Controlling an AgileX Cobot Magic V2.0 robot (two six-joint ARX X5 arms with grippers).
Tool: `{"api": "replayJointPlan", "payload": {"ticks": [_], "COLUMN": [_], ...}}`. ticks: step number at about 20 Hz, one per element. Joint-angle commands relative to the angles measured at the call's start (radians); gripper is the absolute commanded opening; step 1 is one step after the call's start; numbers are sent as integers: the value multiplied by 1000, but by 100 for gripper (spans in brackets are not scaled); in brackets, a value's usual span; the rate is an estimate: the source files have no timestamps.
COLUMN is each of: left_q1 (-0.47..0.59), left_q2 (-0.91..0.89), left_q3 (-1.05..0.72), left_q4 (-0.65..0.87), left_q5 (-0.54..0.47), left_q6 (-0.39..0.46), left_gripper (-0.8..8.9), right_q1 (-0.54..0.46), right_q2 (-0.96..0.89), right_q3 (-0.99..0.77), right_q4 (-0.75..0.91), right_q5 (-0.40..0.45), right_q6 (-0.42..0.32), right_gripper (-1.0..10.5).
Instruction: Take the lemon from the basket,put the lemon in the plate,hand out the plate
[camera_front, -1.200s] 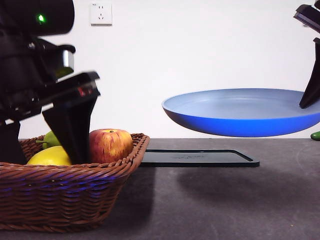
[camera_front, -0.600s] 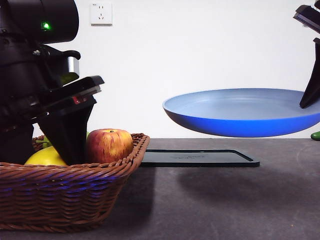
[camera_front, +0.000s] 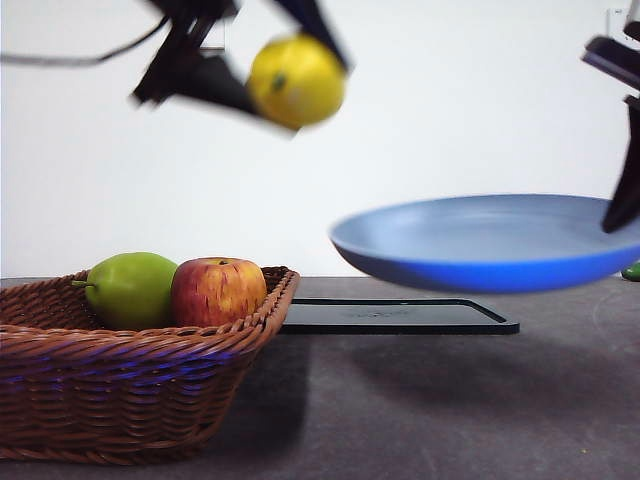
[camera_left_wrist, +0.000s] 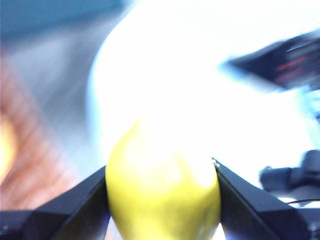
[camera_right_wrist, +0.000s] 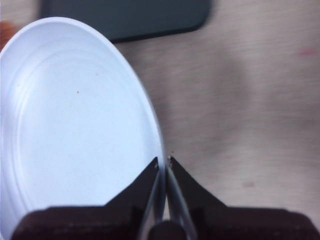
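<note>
Pear and apple in basket — tray behind, right

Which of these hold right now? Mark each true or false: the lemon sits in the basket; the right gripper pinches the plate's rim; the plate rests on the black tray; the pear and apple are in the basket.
1. The lemon sits in the basket. False: the left gripper holds it in the air, high above the basket.
2. The right gripper pinches the rim of the plate. True.
3. The plate rests on the black tray. False: it hangs above the tray, clear of it.
4. The green pear and the apple are in the basket. True.
</note>
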Motion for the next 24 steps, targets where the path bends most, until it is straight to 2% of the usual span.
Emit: {"api": "replayJointPlan", "payload": {"ticks": [1,4,8,12,15,19,21,24], "left_q1": [-65,-160,-252,-289,-299,-301,-303,-303], "left_q2": [10,20,64,126,158,170,165,163], "left_q3": [48,48,48,48,48,48,55,115], "left_q4": [25,30,26,12,-18,-15,4,-40], "left_q5": [-84,-257,-381,-386,-412,-402,-403,-408], "left_q6": [74,139,177,207,210,210,209,212], "left_gripper": [202,204,204,207,320,342,395,393], "right_q1": [23,55,115,146,147,147,144,134], "right_q2": [8,8,8,8,8,8,8,10], "right_q3": [21,23,32,34,34,34,34,35], "right_q4": [24,25,25,25,24,24,24,44], "right_q5": [-29,-126,-145,-143,-143,-141,-133,-82], "right_q6": [29,61,82,98,107,106,106,121], "right_gripper": [3,3,3,3,3,3,3,3]}}
